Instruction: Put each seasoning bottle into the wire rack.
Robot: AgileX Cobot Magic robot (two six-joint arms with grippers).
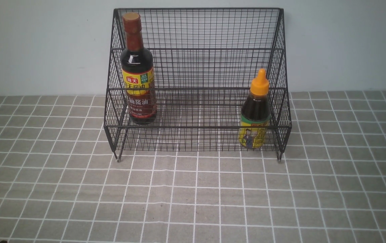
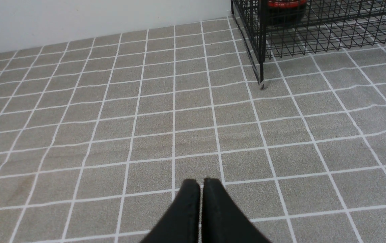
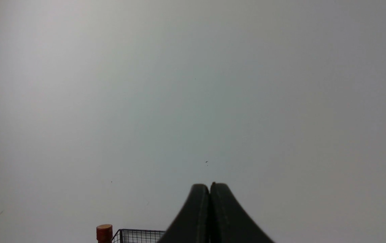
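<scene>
Both bottles stood inside the wire rack (image 1: 198, 67): tall bottle (image 1: 138, 71) upper left, short bottle (image 1: 255, 113) lower right, labels mesh-obscured. Left gripper (image 2: 201, 184) and right gripper (image 3: 210, 187) pressed together, empty; arms unseen in front view.

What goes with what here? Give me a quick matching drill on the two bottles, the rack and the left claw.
1. tall brown-capped sauce bottle
2. orange-nozzle sauce bottle
3. black wire rack
4. left claw

a. shut, empty, over the tablecloth
b. rack's right end
c. against the wall
d. rack's left end

Pairs: 1-d, 2-b, 3-c, 4-a
</scene>
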